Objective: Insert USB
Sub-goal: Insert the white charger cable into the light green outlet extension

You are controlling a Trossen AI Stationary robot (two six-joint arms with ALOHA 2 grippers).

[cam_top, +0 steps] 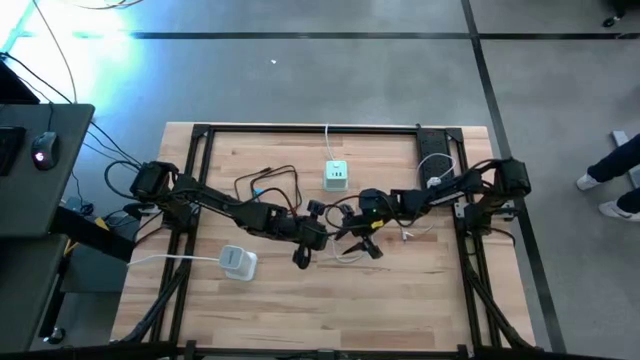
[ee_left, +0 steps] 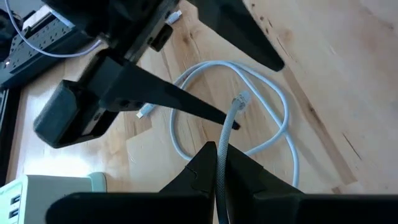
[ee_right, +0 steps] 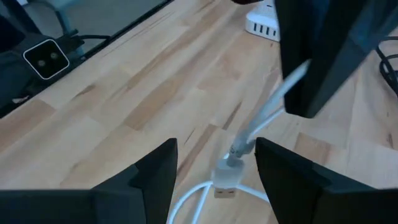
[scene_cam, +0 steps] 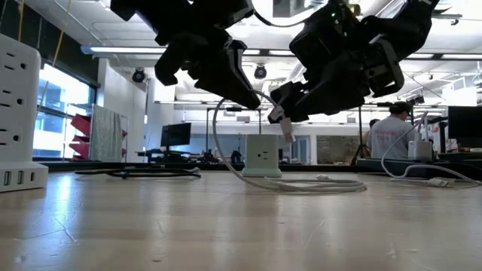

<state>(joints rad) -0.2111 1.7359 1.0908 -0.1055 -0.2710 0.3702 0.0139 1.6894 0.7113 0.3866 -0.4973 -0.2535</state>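
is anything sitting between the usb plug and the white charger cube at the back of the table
Nothing visible blocks the way. The left gripper is shut on the cable just behind the USB plug, held above the table, and the open right gripper straddles it. Only bare wood and slack white cable lie before the charger cube.

Both arms reached inward and met above the middle of the table (cam_top: 300,310). The left gripper (ee_left: 217,163) hovered just off that centre, its fingers pinched shut (a thin cable ran up between them). The right gripper (ee_right: 214,163) hung close beside it, also raised off the table, its two dark fingers (ee_right: 149,171) spread partway apart and holding nothing.
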